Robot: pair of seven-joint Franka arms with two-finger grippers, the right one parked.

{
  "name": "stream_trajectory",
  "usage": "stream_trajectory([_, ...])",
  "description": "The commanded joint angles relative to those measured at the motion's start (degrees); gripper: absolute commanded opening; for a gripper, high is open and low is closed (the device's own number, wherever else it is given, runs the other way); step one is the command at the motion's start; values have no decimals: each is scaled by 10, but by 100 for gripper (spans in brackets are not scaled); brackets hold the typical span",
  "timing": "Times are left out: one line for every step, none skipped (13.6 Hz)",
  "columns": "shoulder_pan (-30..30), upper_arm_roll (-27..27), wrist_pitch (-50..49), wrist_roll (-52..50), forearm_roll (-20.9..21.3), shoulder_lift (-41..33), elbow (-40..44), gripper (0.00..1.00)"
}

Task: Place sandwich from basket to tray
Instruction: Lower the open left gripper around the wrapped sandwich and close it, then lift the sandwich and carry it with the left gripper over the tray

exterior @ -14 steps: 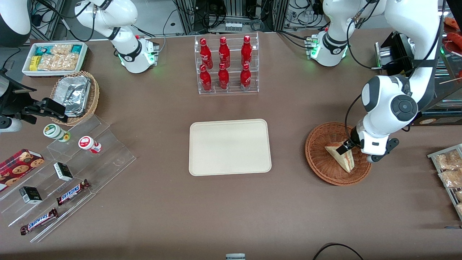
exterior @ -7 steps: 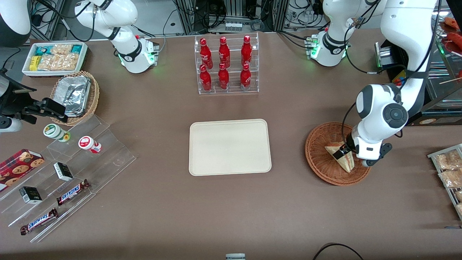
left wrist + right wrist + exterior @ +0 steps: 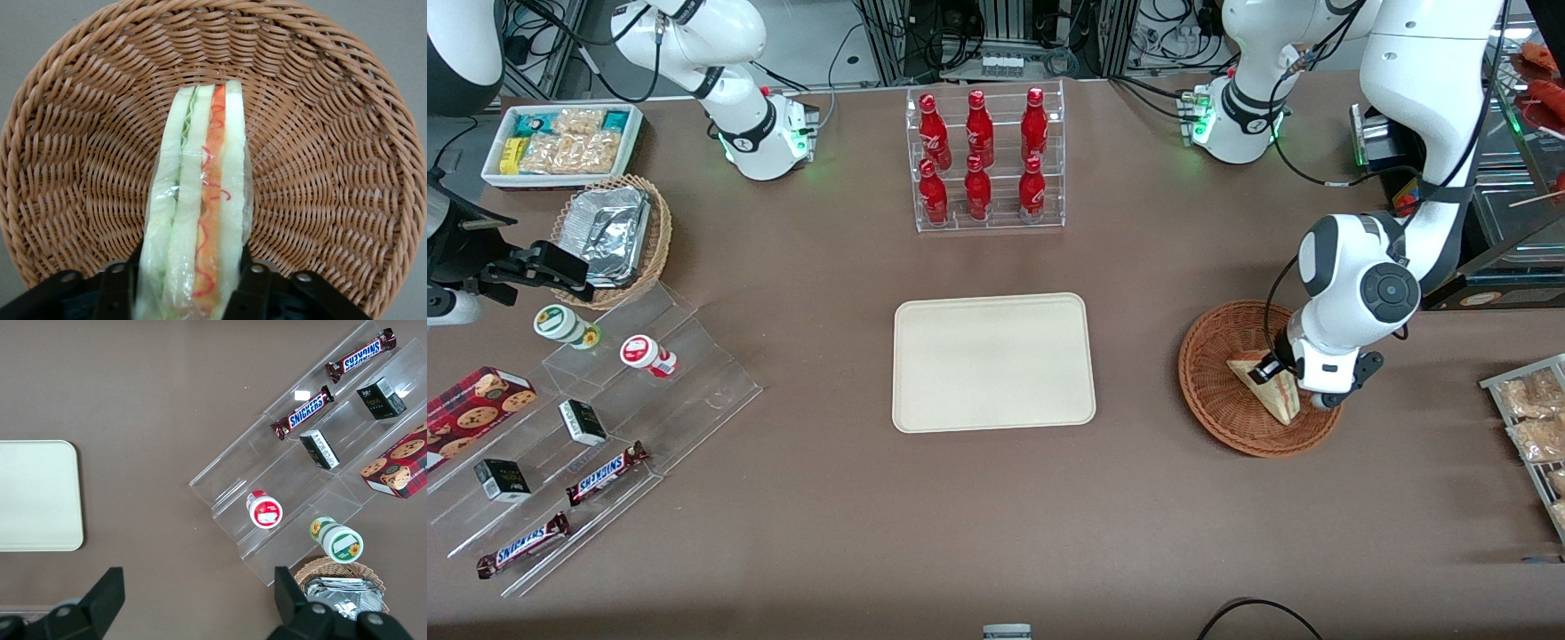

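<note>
The sandwich (image 3: 1273,397), a wrapped wedge of pale bread with red, pink and green layers, lies in the reddish-brown wicker basket (image 3: 1214,391) toward the working arm's end of the table. My left gripper (image 3: 1279,373) is down in the basket, open, with one finger on each side of the sandwich's wide end. In the left wrist view the sandwich (image 3: 200,213) stands on edge between the black fingers (image 3: 257,283), which sit close against its wrap, and the basket (image 3: 320,167) surrounds it. The cream tray (image 3: 992,362) lies bare at the table's middle, beside the basket.
A clear rack of red bottles (image 3: 983,160) stands farther from the front camera than the tray. Clear stepped shelves with snack bars and cups (image 3: 587,427), a tan basket with foil containers (image 3: 612,236) and a white snack bin (image 3: 560,142) lie toward the parked arm's end.
My left arm has swung lower and closer over the basket, bringing the fingers down around the sandwich's wide end. The sandwich and the basket have not moved.
</note>
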Motion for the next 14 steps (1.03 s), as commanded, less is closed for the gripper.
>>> stream_trajectory([-3, 1, -31, -2, 10, -30, -1, 0])
stream_trajectory([-5, 0, -58, 1, 11, -32, 17, 0])
stream_trajectory([-7, -2, -86, 2, 12, -32, 34, 0])
stream_trajectory([-12, -3, -107, 4, 13, -33, 50, 0])
stream_trajectory([-19, -3, -135, 7, 14, -33, 72, 0])
stream_trajectory([-30, -3, -166, 12, 14, -31, 96, 0])
stream_trajectory([-39, -3, -187, 14, 14, -29, 117, 0])
stream_trajectory([-49, -3, -199, 15, 14, -27, 129, 0])
stream_trajectory([-61, -3, -203, 15, 14, -26, 134, 0])
stream_trajectory([-76, -4, -203, 18, 14, -26, 136, 0])
stream_trajectory([-91, -4, -203, 29, 13, -23, 141, 0])
stream_trajectory([-107, -5, -203, 27, 12, -15, 152, 0])
stream_trajectory([-129, -7, -204, 24, 7, -6, 161, 0])
stream_trajectory([-151, -7, -203, 24, 4, 8, 173, 0])
